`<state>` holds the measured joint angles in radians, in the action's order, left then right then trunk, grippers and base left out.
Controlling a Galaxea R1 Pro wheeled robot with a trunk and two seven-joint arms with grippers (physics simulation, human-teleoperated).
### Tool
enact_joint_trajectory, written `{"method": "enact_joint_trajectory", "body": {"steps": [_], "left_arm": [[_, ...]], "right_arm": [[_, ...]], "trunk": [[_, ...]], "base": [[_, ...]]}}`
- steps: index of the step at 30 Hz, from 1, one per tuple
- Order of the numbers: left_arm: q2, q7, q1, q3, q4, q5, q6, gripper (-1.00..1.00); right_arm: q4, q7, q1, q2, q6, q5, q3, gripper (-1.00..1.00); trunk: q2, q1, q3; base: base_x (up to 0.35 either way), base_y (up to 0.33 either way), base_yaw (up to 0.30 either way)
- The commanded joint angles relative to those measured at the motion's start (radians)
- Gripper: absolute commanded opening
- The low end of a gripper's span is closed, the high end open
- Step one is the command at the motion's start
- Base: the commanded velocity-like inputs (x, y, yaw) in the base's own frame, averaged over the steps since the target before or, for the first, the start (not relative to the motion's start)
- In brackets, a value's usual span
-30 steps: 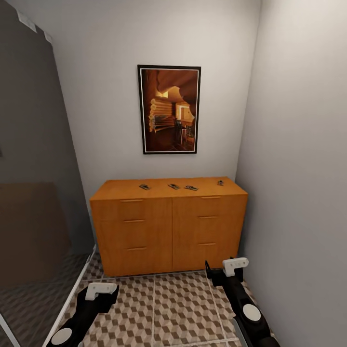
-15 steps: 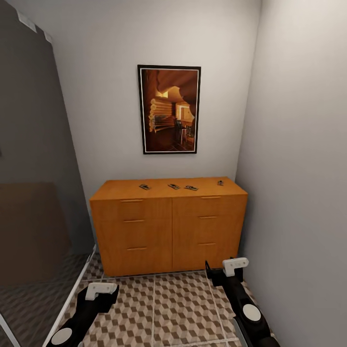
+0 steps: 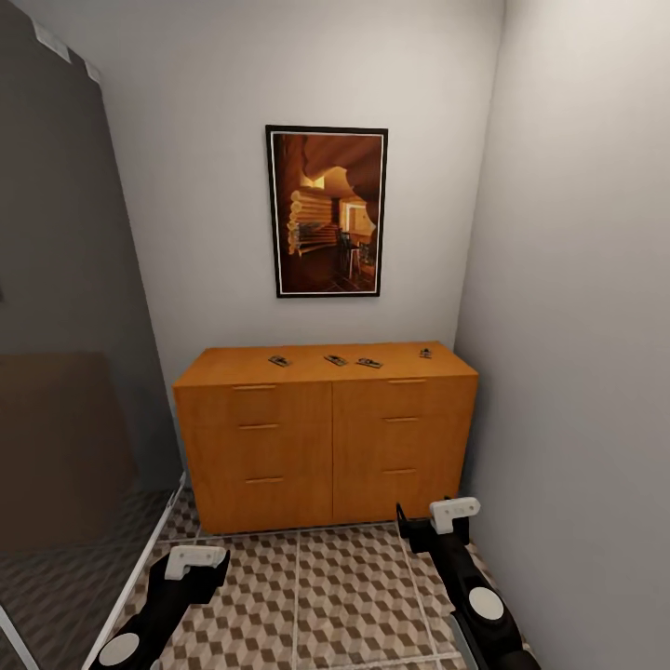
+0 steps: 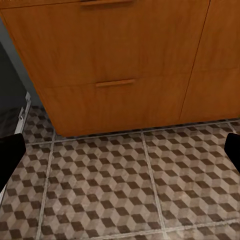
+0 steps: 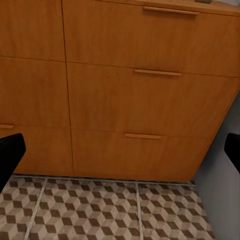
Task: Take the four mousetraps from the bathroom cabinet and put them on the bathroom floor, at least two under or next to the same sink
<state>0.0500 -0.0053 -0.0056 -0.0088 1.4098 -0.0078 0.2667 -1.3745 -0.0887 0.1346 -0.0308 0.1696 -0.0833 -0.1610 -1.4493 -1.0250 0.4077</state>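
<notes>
The orange-brown cabinet (image 3: 326, 437) stands against the far wall, with several mousetraps lying in a row on its top: one at the left (image 3: 279, 360), two near the middle (image 3: 335, 359) (image 3: 369, 363), and one at the right end (image 3: 425, 353). Both arms hang low over the cube-patterned bathroom floor (image 3: 344, 596), well short of the cabinet. My left gripper (image 3: 207, 575) is open and holds nothing; its fingertips (image 4: 10, 155) flank the patterned floor just in front of the cabinet. My right gripper (image 3: 421, 529) is also open and empty, facing the right-hand drawers (image 5: 150, 72). The sink is out of view.
A framed picture (image 3: 327, 212) hangs above the cabinet. A plain wall (image 3: 577, 372) runs close along the right. On the left stands a dark glass panel (image 3: 65, 372) with a white rail (image 3: 140, 577) at its foot. The patterned floor lies between me and the cabinet.
</notes>
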Motion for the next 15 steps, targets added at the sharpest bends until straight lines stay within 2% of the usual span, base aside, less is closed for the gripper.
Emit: {"method": "enact_joint_trajectory", "body": {"steps": [1,15], "left_arm": [[0.001,0.000,-0.001,-0.001,0.002,-0.001,0.005,1.00],[0.001,-0.001,-0.001,-0.002,0.001,0.000,0.005,1.00]], "right_arm": [[-0.001,-0.005,0.001,0.000,0.007,-0.009,-0.002,1.00],[-0.001,-0.005,0.001,0.000,0.007,-0.017,-0.002,1.00]], "trunk": [[-0.001,0.000,0.001],[-0.001,0.000,0.001]], "base": [[0.000,0.000,0.000],[0.000,0.000,0.000]]}}
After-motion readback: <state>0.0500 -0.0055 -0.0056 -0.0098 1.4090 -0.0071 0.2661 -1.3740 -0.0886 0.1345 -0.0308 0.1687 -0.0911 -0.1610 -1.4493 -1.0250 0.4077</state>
